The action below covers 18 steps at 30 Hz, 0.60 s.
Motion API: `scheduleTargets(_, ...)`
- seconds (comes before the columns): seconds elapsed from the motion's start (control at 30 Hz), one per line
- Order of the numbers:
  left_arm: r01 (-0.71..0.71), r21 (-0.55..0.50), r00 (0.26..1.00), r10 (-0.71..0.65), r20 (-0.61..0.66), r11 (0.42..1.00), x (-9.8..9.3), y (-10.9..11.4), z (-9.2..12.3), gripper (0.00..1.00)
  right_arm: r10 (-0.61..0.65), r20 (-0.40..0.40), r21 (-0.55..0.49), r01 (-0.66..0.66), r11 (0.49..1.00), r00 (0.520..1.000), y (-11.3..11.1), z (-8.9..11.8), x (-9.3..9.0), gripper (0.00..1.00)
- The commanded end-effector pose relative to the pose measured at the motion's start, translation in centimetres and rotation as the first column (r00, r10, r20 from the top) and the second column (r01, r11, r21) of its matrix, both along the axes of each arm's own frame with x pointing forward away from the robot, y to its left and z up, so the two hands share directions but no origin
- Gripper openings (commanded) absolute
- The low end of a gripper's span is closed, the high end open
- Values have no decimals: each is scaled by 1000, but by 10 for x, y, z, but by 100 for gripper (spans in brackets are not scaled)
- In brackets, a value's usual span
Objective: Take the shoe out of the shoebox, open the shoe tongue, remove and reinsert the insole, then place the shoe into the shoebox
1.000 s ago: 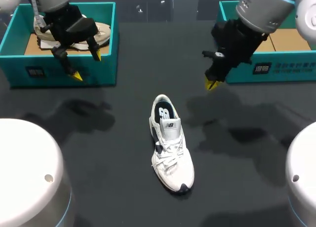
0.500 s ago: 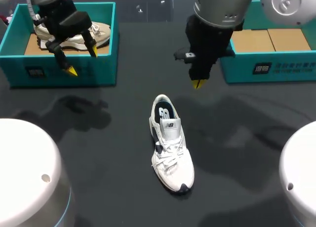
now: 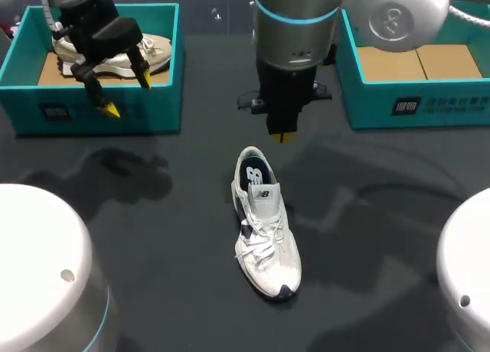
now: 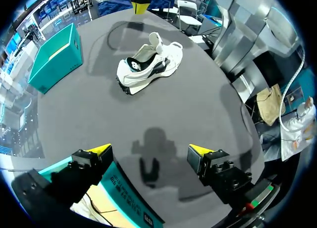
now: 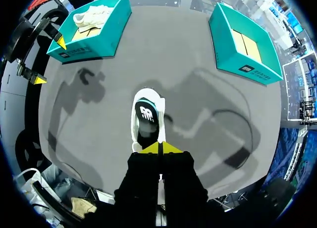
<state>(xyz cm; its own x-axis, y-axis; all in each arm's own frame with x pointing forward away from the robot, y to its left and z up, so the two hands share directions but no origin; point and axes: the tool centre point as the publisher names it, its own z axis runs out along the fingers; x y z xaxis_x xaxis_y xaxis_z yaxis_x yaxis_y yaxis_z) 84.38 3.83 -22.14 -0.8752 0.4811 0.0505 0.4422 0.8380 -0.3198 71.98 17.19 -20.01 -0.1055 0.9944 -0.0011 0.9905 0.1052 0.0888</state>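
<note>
A white sneaker [image 3: 264,222] lies on the dark table, its heel toward the back and its tongue raised. My right gripper [image 3: 282,137] hangs shut just behind and above the heel, with nothing between its fingers. In the right wrist view, that gripper's yellow tips [image 5: 159,148] are pressed together over the shoe [image 5: 147,120]. My left gripper [image 3: 129,93] stands open above the front wall of the left teal shoebox [image 3: 92,116]. The left wrist view has the sneaker [image 4: 146,69] far ahead of the open left gripper [image 4: 148,151].
A beige shoe [image 3: 115,53] lies inside the left shoebox. A second teal shoebox [image 3: 413,107] at the back right shows only its cardboard floor. Two white arm bases [image 3: 38,268] fill the near corners.
My right arm has swung left, from in front of the right shoebox to behind the sneaker's heel. My left gripper rose slightly over its box, then held still.
</note>
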Motion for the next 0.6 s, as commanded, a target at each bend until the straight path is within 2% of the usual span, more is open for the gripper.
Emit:
scheduleTargets(0.03, 1, 2, 1000, -1, 0, 1000, 0, 0, 0, 100, -53, 12, -93, 53, 994, 999, 7, -7, 0, 0)
scheduleTargets(0.43, 1, 2, 1000, -1, 0, 1000, 0, 0, 0, 100, -53, 12, -93, 53, 994, 999, 7, -7, 0, 0)
scheduleTargets(0.6, 1, 2, 1000, -1, 0, 1000, 0, 0, 0, 100, -46, 75, -127, 55, 990, 996, 24, -27, 6, 0)
